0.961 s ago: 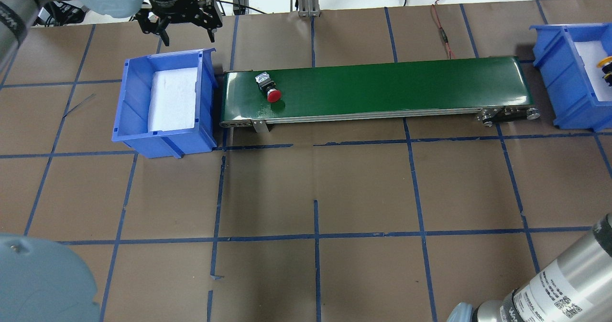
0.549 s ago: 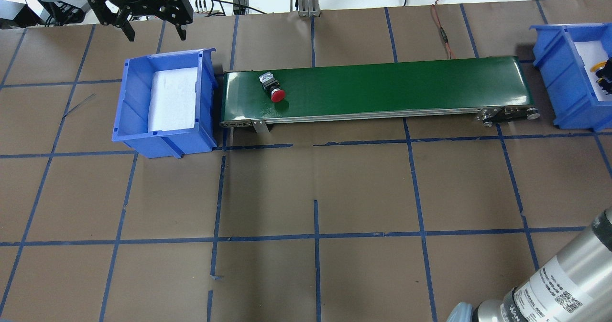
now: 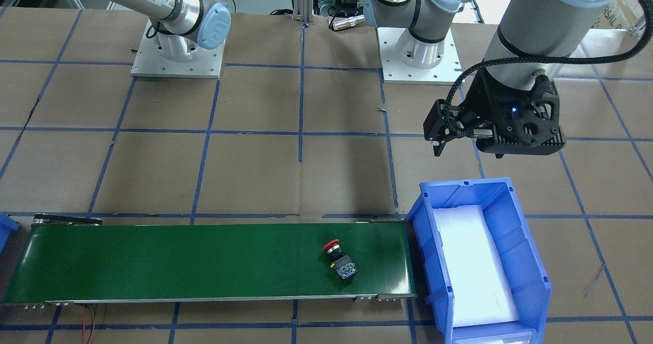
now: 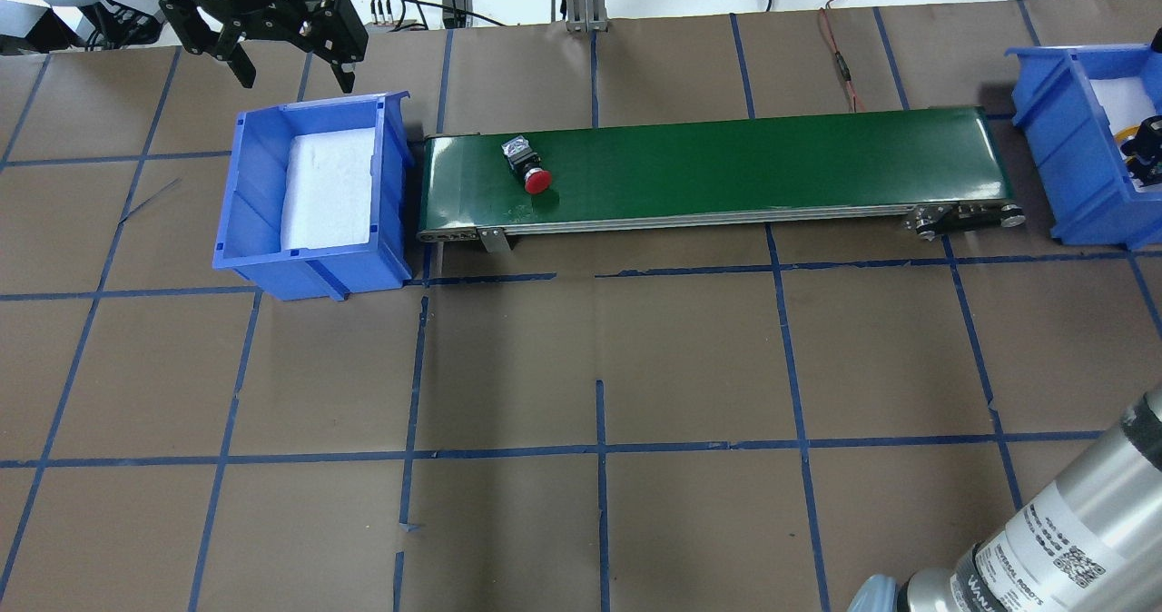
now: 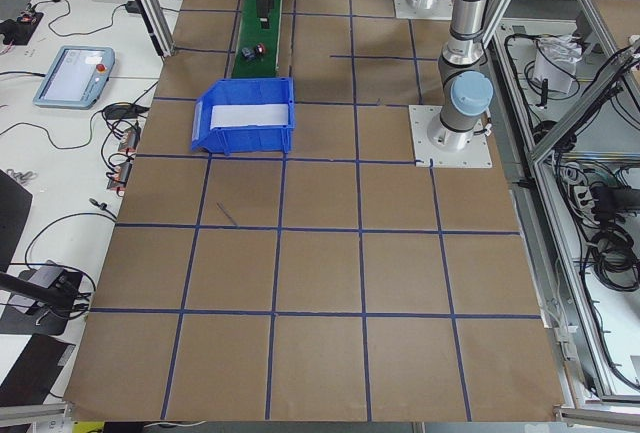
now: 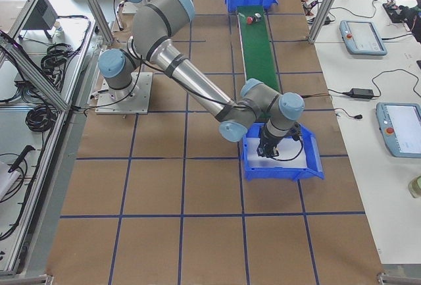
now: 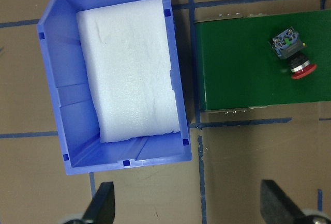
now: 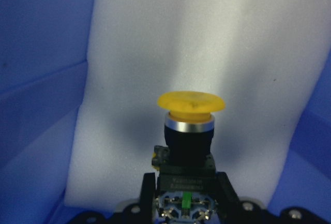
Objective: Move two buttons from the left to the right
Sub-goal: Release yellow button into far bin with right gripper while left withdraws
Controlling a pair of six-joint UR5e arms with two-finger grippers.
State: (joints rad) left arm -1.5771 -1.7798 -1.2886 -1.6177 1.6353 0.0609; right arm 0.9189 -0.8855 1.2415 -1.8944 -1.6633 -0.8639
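Step in hand: judged to be the set-down of the yellow button (image 8: 191,105) into the right bin (image 4: 1053,140). The right gripper (image 8: 187,192) is already inside the bin.
How to do it well: bring the button close over the foam pad (image 8: 207,27) and part the fingers just enough to free the contact block. Then lift straight up, so nothing drags the button back out (a release from height could bounce it against the blue wall).
Right jaws: clamped on the button's grey-black contact block, one finger at each side, with the yellow cap pointing away from the wrist camera. I cannot tell whether the button touches the foam.
Left jaws: wide apart, holding nothing and touching nothing.
Left gripper (image 7: 189,208): hangs well above the table by the left bin (image 7: 51,79). I cannot tell on which side of the bin.
Red button (image 4: 528,165): lies on its side on the green belt (image 4: 772,162), near the belt's left end. Its cap is turned toward the robot, and it is well apart from both grippers.
Left bin: lined with white foam; no button shows in it.
Progress (judgement): one button is nearly delivered. The other is on the belt and has almost the whole length to go before the right arm can take it.
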